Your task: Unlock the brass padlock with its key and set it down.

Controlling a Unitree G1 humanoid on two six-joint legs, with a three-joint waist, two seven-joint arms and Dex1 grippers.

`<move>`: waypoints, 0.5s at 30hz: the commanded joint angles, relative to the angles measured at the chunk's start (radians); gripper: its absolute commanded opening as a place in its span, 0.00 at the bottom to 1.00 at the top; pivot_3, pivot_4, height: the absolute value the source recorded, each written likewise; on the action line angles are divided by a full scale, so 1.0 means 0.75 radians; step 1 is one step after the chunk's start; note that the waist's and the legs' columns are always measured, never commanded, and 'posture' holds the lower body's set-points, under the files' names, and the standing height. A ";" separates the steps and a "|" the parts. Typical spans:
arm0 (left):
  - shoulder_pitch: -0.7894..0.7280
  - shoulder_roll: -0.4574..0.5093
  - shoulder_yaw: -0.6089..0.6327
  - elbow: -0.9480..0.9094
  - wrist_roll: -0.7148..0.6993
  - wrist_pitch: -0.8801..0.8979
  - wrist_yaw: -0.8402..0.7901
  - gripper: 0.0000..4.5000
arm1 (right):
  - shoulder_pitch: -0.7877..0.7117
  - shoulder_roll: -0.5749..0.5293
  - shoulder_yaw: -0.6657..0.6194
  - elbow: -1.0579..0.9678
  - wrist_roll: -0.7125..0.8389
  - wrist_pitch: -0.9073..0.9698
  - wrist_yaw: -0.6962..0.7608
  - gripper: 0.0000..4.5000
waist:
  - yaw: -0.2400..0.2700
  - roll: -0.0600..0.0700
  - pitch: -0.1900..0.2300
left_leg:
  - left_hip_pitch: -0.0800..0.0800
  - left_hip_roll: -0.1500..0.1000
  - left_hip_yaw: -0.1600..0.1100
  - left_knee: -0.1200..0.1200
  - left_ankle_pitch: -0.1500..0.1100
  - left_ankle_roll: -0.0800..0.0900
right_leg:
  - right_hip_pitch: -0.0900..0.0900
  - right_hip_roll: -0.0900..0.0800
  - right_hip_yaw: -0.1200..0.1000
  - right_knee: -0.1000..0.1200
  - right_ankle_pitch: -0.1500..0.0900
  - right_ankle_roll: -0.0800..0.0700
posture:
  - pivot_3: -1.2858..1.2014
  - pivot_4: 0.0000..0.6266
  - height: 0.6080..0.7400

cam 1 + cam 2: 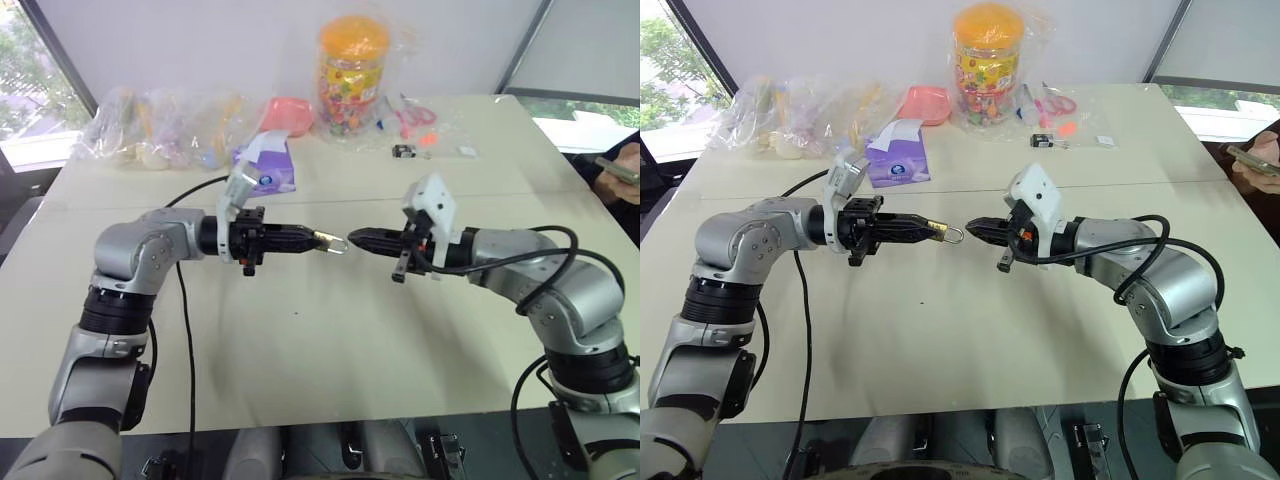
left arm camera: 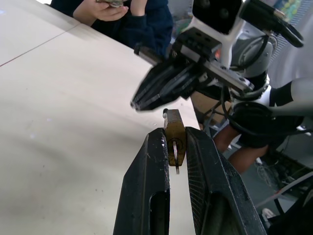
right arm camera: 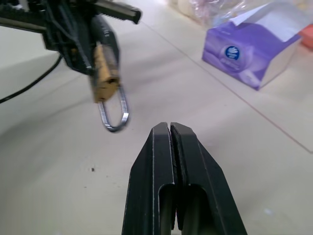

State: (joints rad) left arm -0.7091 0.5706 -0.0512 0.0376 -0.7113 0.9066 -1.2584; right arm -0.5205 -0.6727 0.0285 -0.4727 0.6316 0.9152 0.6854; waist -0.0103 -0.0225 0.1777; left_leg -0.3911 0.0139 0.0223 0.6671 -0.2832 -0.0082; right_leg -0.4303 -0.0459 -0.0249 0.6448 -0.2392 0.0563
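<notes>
The brass padlock (image 1: pixel 324 239) hangs in the air over the middle of the table, pinched between the fingers of my left gripper (image 1: pixel 318 240), which points level toward the right. Its silvery shackle (image 3: pixel 115 113) sticks out toward my right gripper (image 1: pixel 352 238). That gripper is shut with nothing between its fingers, its tips a short gap from the shackle and not touching it. In the left wrist view a slim silvery piece (image 2: pixel 175 155), seemingly the key, sticks out of the padlock (image 2: pixel 174 128) on the side facing the wrist.
A purple tissue box (image 1: pixel 268 165) stands behind the left arm. At the back are plastic bags (image 1: pixel 160 125), a pink bowl (image 1: pixel 290 112), a candy jar (image 1: pixel 352 75) and a small black-and-silver item (image 1: pixel 403 151). A person's hand with a phone (image 1: pixel 620 170) is at the right edge.
</notes>
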 commanded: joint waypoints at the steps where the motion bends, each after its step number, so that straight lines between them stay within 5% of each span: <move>1: 0.003 0.008 0.015 -0.027 -0.017 -0.015 -0.010 0.00 | -0.034 -0.016 -0.076 -0.086 0.046 0.015 -0.017 0.01 | 0.000 0.000 0.000 | 0.000 0.000 0.000 0.000 0.000 0.000 | 0.000 0.000 0.000 0.000 0.000 0.000 | 0.52 0.24 0.98; 15: -0.020 -0.036 0.037 -0.005 -0.025 -0.028 0.030 0.00 | -0.029 0.057 -0.047 -0.213 0.170 0.108 -0.133 0.01 | -0.001 0.000 0.000 | 0.000 0.001 0.000 0.000 0.000 0.000 | 0.000 0.000 0.001 0.000 0.000 0.000 | 0.52 0.24 0.98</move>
State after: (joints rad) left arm -0.7039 0.5451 -0.0513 0.0484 -0.7102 0.8973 -1.2358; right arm -0.5394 -0.6353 -0.0051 -0.6061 0.7570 1.0059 0.5952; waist -0.0109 -0.0225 0.1779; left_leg -0.3912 0.0143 0.0222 0.6670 -0.2832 -0.0082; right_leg -0.4304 -0.0461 -0.0243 0.6447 -0.2392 0.0563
